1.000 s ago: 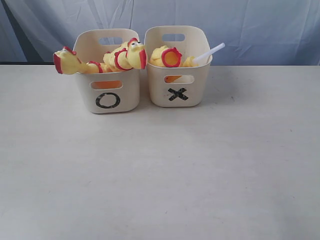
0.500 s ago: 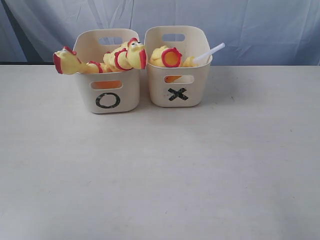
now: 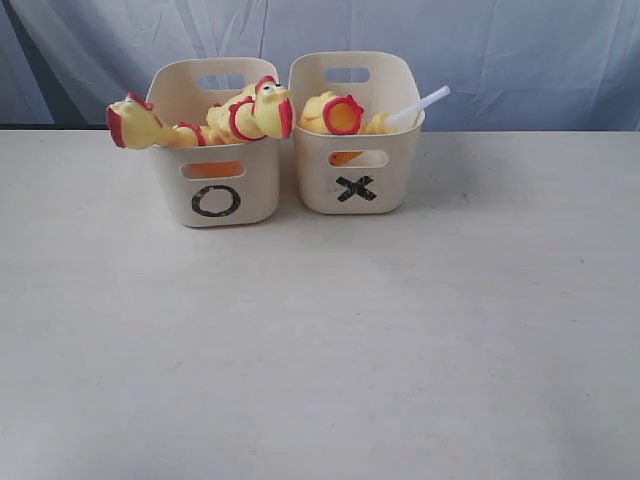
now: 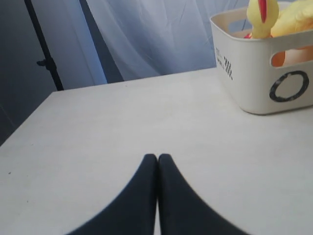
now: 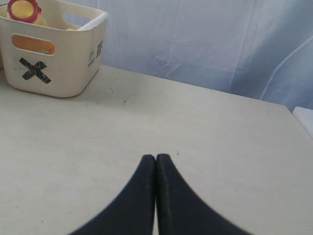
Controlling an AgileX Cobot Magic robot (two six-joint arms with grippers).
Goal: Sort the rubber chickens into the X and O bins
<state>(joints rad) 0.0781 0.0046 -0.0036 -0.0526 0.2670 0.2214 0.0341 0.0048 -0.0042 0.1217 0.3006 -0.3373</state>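
- Ext. view: O bin (image 3: pixel 214 190) and X bin (image 3: pixel 352 185) stand side by side at the far part of the desk (image 3: pixel 320 340), nearly touching, marks facing the cam.
- O bin holds 2 chickens: first chicken (image 3: pixel 135 123) has its head draped out over the bin's outer side rim, second chicken (image 3: pixel 258 112) has its head up at the rim next to the X bin.
- X bin holds the third chicken (image 3: pixel 340 113); its white tube (image 3: pixel 420 106) sticks up and out over the far-side rim.
- Neither arm shows in this view.
- L wrist view: left fingers (image 4: pixel 157 159) pressed tight together, nothing between them, over bare desk. O bin (image 4: pixel 264 73) is well ahead of the tips and off to one side; a chicken head shows above its rim.
- R wrist view: right fingers (image 5: pixel 156 159) also closed tip to tip, holding nothing, above bare desk. X bin (image 5: pixel 63 63) sits well ahead of the tips, off to the side, with the third chicken's red ring and the tube at its rim.
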